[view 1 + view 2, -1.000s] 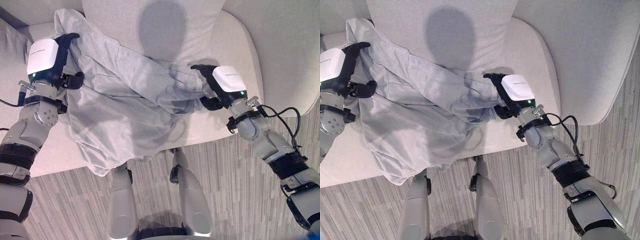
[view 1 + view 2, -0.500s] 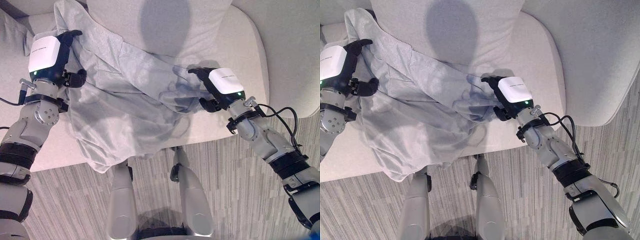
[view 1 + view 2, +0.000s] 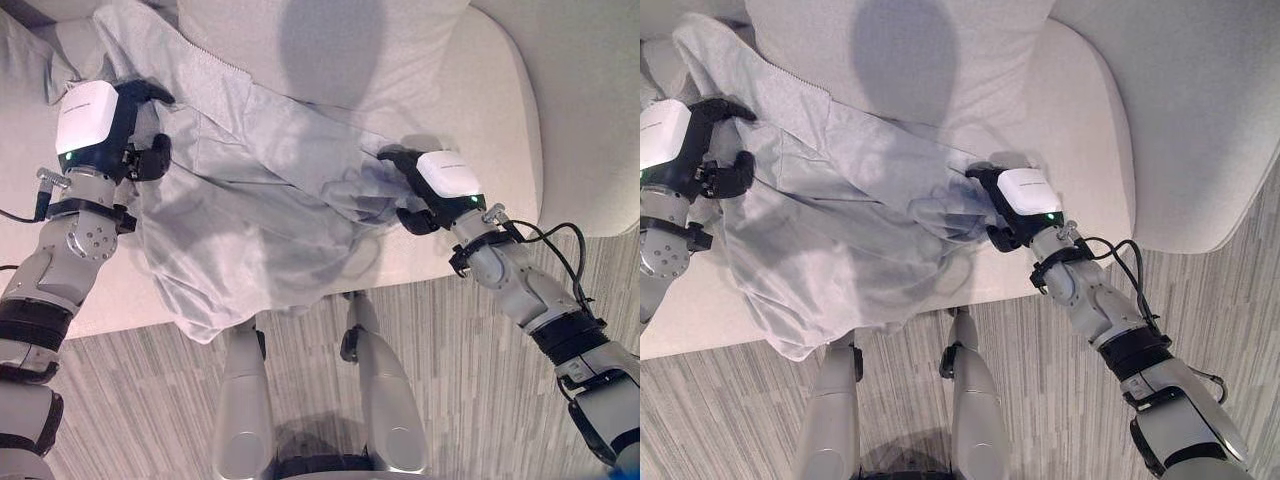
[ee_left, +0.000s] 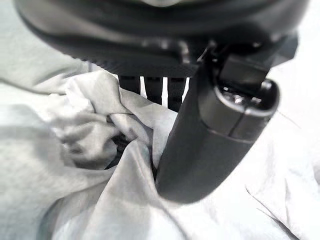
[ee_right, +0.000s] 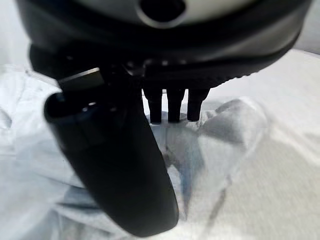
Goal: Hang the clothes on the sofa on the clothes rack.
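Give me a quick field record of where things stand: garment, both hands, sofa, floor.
garment: pale grey garment, spread crumpled over the sofa seat, its lower edge hanging past the front of the seat
left hand: left hand at the garment's left side, fingers and thumb curled into bunched cloth in its wrist view
right hand: right hand at the garment's right end, thumb and fingers still open, cloth not yet pinched
sofa: off-white sofa, garment still lying on it
floor: striped grey floor in front of the sofa
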Robot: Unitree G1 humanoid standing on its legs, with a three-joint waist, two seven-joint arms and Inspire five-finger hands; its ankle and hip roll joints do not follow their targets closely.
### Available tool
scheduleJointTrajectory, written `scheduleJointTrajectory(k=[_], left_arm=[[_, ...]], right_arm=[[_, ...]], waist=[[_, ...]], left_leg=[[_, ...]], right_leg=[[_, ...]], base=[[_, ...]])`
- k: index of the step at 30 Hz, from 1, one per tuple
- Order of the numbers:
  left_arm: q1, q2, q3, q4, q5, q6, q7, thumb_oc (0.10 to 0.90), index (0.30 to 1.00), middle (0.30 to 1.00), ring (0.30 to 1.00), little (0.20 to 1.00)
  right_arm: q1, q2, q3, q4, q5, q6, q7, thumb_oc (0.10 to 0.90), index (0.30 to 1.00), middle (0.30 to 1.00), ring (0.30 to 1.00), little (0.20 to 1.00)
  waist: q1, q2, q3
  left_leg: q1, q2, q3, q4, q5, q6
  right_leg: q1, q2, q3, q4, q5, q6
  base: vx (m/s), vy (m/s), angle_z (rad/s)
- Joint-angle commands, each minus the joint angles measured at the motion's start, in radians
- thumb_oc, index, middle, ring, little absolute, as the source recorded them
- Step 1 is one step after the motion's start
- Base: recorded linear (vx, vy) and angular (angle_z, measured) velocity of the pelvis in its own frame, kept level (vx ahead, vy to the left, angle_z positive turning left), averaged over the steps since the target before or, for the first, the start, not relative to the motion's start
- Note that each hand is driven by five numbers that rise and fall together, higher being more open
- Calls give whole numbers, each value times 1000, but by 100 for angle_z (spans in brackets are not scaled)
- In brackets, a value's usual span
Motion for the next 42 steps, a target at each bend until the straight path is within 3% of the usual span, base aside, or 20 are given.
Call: scheduleJointTrajectory(k=[1,11,19,28,33,36,38,39,42], left_arm=[[10,11,91,-47,18,-30,21,400,300,300,300,300],[99,-40,173,-98,24,-4,30,400,300,300,300,300],[254,-59,375,-258,-12,-13,51,400,300,300,300,300],[426,-17,550,-445,-107,-62,-12,400,300,300,300,300],[423,50,598,-471,-110,-68,-23,400,300,300,300,300],[416,78,618,-468,-125,-64,-18,400,300,300,300,300],[385,84,613,-462,-120,-61,-6,400,300,300,300,300],[355,88,606,-457,-114,-59,3,400,300,300,300,300],[333,118,621,-458,-103,-58,14,400,300,300,300,300]], right_arm=[[3,-20,-81,-3,50,14,-58,400,300,300,300,300],[84,-38,-214,-39,94,27,-105,400,300,300,300,300],[173,-109,-335,-179,107,-5,-112,400,300,300,300,300],[221,-167,-404,-338,252,-94,-11,400,300,300,300,300],[138,-202,-395,-347,332,-120,8,400,300,300,300,300],[67,-252,-382,-315,375,-121,1,400,300,300,300,300],[48,-274,-396,-295,393,-121,-13,400,300,300,300,300],[42,-297,-408,-283,392,-119,-26,400,300,300,300,300],[40,-318,-420,-274,394,-111,-34,400,300,300,300,300]], waist=[[-12,1,-11],[-12,0,-11],[18,22,-26],[54,72,-236],[89,91,-347],[121,101,-406],[122,102,-410],[112,97,-407],[113,85,-413]], left_leg=[[-44,-60,22,76,-95,69],[-9,-58,25,80,-104,69],[210,-58,38,75,-144,70],[444,-45,21,19,-153,61],[521,-19,-6,-18,-131,34],[527,-7,-41,-44,-83,5],[512,-5,-33,-40,-64,-10],[500,4,5,-20,-55,-18],[518,48,70,54,-103,-6]], right_leg=[[29,-79,36,6,-19,104],[63,-74,40,6,-29,100],[264,-86,27,40,-85,94],[482,-103,-28,108,-195,78],[588,-69,-65,99,-245,58],[656,-27,-106,44,-262,37],[683,-24,-143,14,-260,34],[692,-33,-167,8,-256,36],[689,-61,-168,12,-235,43]], base=[[0,0,0],[-7,-16,0],[10,-51,-5],[60,-103,14],[16,-176,27],[-47,-157,27],[-144,-65,45],[-171,55,57],[-115,136,45]])
